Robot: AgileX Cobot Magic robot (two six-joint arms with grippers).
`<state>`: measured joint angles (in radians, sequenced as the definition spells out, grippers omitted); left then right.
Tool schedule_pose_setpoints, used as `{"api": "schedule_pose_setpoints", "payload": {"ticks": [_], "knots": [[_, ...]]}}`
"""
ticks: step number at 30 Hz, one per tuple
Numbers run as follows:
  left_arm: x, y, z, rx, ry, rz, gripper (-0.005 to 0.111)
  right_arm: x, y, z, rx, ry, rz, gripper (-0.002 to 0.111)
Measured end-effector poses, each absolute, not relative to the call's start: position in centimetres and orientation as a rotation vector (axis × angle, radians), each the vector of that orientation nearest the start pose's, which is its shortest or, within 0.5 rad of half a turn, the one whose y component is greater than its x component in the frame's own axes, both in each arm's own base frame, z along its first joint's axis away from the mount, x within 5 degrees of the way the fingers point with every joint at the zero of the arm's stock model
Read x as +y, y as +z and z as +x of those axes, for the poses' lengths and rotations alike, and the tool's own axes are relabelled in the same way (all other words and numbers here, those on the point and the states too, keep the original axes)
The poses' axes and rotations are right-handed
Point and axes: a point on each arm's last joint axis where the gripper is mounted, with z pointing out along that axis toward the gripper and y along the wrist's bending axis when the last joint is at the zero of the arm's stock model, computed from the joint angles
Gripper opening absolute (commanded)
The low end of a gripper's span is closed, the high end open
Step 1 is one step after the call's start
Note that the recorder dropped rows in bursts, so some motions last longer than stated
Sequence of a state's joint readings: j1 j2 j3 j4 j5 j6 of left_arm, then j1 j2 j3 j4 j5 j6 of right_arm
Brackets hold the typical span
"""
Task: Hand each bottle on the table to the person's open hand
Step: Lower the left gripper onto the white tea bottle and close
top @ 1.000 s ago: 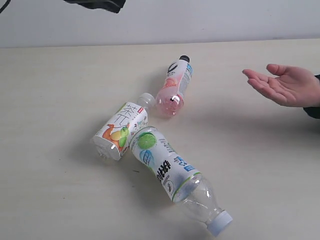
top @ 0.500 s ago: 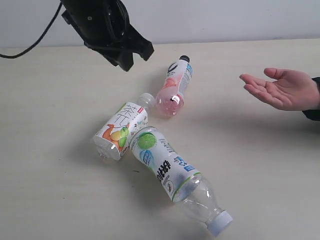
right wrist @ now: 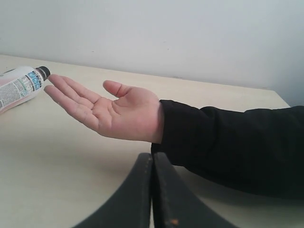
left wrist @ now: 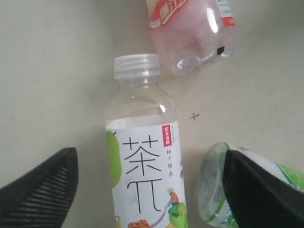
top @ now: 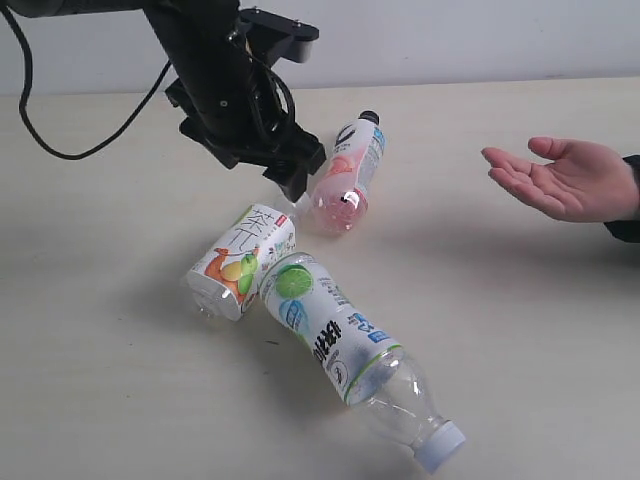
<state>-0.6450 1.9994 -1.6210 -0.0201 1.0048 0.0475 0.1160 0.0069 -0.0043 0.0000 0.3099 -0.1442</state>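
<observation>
Lowered since a moment ago, the black left gripper [left wrist: 149, 154] hangs, jaws apart, over the clear white-labelled plastic bottle [left wrist: 142, 190] lying on the beige table [top: 520, 330], to grasp it. The bare open hand [top: 570, 178] waits palm-up, well apart.

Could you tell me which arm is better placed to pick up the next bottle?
Left. The left gripper hangs open over the orange-fruit bottle, a finger on each side. The right gripper is shut and sits well short of the person's open hand, away from the bottles.
</observation>
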Motion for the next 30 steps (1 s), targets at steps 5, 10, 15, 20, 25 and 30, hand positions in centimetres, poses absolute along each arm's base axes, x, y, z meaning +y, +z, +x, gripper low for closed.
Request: {"api": "schedule_pose_setpoints", "payload": {"ticks": [5,10,15,20,25,30], "knots": [[-25.8,21.9,33.9,2.722,-0.144,0.966,0.079,0.6,18.6,5.4,1.781,-0.02,-0.233,0.0],[-26.1,20.7,34.3,2.726,-0.149,0.964,0.079,0.6,18.6,5.4,1.781,-0.02,-0.233,0.0],[-26.3,19.2,35.1,2.716,-0.157,0.946,0.079,0.6,18.6,5.4,1.781,-0.02,-0.233,0.0],[-26.1,18.2,35.6,2.733,-0.149,0.936,0.079,0.6,18.6,5.4,1.781,-0.02,-0.233,0.0],[-26.3,15.9,35.8,2.78,-0.131,0.95,0.079,0.6,18.6,5.4,1.781,-0.02,-0.233,0.0],[-26.3,15.9,35.8,2.781,-0.13,0.95,0.079,0.6,18.6,5.4,1.781,-0.02,-0.233,0.0]]}}
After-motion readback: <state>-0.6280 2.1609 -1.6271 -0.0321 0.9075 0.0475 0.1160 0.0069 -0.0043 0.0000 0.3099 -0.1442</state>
